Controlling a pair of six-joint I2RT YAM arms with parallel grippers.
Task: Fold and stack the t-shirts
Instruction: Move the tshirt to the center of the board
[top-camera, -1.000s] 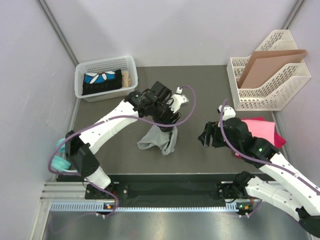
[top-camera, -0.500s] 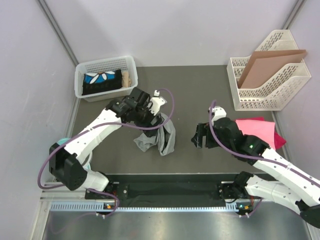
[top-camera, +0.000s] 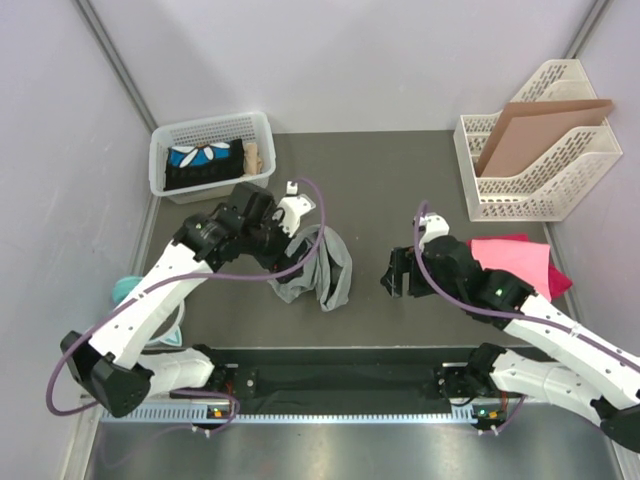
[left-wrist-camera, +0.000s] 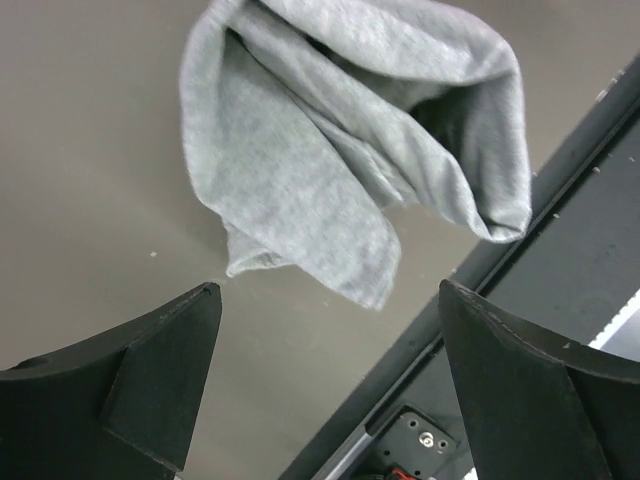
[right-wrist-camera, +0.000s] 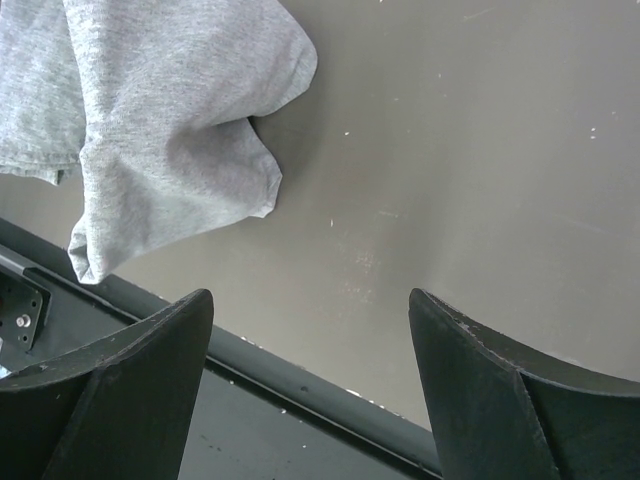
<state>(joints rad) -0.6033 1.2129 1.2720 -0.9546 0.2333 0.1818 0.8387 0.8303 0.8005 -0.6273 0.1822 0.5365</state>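
1. Crumpled heather-grey cloth t-shirt lies bunched on the dark table, near its front edge, between the arms.
2. Left gripper: fingers spread wide, empty, over the shirt.
3. Right gripper: fingers spread, empty, beside the shirt, not touching.
4. Bright pink t-shirts lie at the table's right side.

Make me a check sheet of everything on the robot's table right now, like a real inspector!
Surface: dark table, no spills seen.
Job's things: grey t-shirt crumpled mid-table, unfolded; pink t-shirts lying flat at the right, partly hidden by the arm.
Clutter: white basket holding dark items; file rack with cardboard sheet; teal object at the left edge.
Grippers: left gripper open, empty; right gripper open, empty.
Cables: purple cables along both arms.
Surroundings: pale walls, metal rail in front.
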